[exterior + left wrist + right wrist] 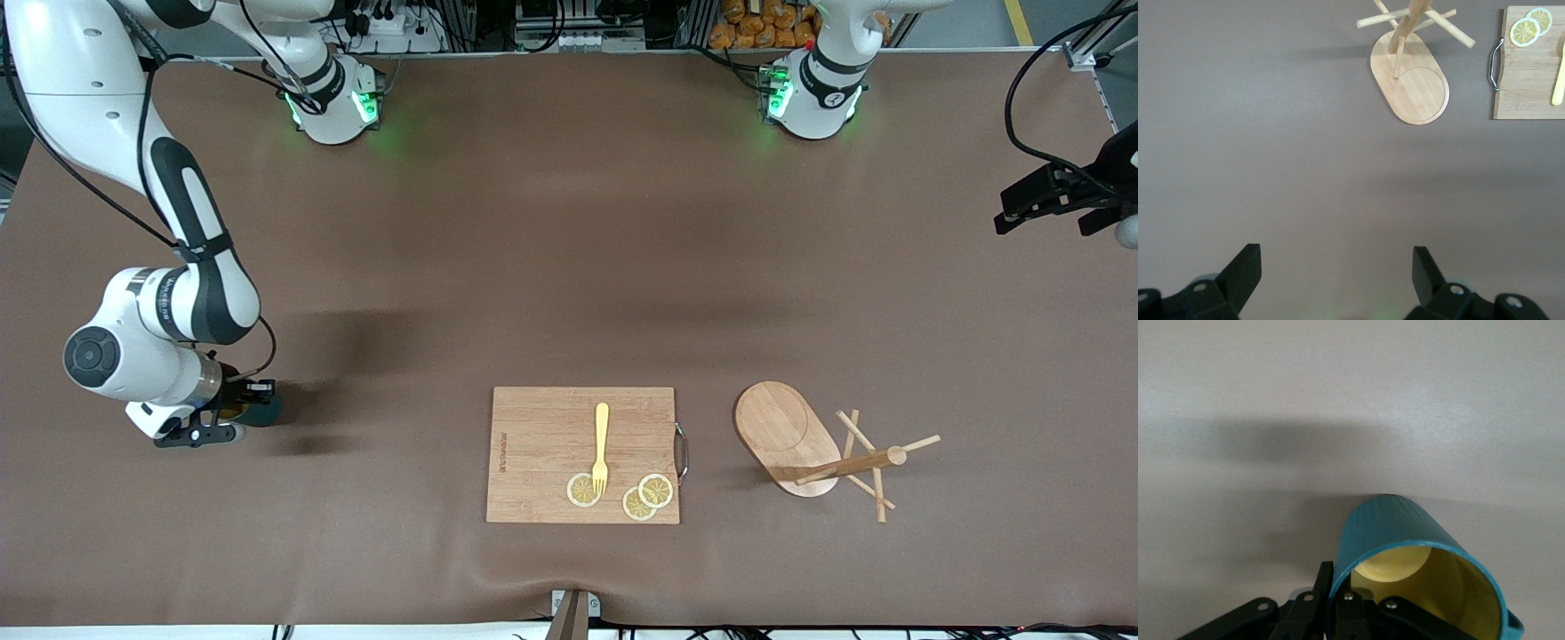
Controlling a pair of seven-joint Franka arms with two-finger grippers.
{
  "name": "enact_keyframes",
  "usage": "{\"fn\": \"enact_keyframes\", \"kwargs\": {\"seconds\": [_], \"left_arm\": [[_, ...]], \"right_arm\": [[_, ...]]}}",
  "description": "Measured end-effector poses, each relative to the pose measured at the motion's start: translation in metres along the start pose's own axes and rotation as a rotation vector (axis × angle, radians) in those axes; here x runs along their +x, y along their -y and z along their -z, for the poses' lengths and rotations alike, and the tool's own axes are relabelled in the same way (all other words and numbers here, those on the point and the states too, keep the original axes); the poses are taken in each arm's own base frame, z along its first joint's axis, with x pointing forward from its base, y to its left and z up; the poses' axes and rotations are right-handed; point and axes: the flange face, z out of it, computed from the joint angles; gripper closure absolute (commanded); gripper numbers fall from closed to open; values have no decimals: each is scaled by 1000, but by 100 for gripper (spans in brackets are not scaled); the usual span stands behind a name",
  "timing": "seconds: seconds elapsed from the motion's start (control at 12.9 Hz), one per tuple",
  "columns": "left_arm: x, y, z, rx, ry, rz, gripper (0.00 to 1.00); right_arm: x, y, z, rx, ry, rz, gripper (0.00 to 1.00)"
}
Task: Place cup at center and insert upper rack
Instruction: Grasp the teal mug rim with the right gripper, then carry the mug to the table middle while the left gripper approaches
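Brown matte table cover (533,231), faintly creased along the camera-side edge; cables and stacked equipment along the edge where the arm bases stand. Nearest the camera-side edge, around its middle: rectangular bamboo cutting board (542,444) with a metal handle, carrying a pale yellow fork (601,449) and three lemon slices (646,498); just beside it, toward the left arm's end, a light wooden mug tree (782,427) on a smooth oval base, its post leaning in the front view, thin round dowel pegs of the upper rack (876,462) crossing near the rounded top. Toward the right arm's end edge, the right gripper (233,418) is low at the surface, fingers pinching the rim wall of the cup (1405,527): teal outside, glossy yellow inside. Left gripper (1337,273) waits over bare cover at the left arm's end, fingers spread, nothing between them.
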Motion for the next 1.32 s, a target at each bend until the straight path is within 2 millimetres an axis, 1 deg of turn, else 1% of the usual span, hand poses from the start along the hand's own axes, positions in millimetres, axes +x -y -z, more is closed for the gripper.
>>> {"fn": "enact_keyframes", "kwargs": {"seconds": [0.15, 0.31, 0.46, 0.62, 0.77, 1.01, 1.16, 1.32], "left_arm": [[0, 0, 0, 3, 0, 0, 0], [0, 0, 0, 4, 0, -1, 0], [0, -2, 0, 4, 1, -4, 0], [0, -3, 0, 4, 1, -5, 0], [0, -3, 0, 4, 1, -6, 0], [0, -3, -1, 4, 1, -6, 0], [0, -3, -1, 4, 1, -6, 0], [0, -3, -1, 4, 2, -7, 0]], "right_arm": [[4, 24, 4, 2, 1, 27, 100], [10, 65, 14, 1, -1, 16, 100], [11, 120, 21, -1, -8, -18, 100], [4, 187, 26, -4, -8, -59, 100], [-11, 256, 26, -8, 1, -87, 100], [-44, 350, 24, 5, 14, -129, 100], [-69, 402, 22, 12, 22, -186, 100], [-91, 441, 21, 11, 24, -227, 100]]}}
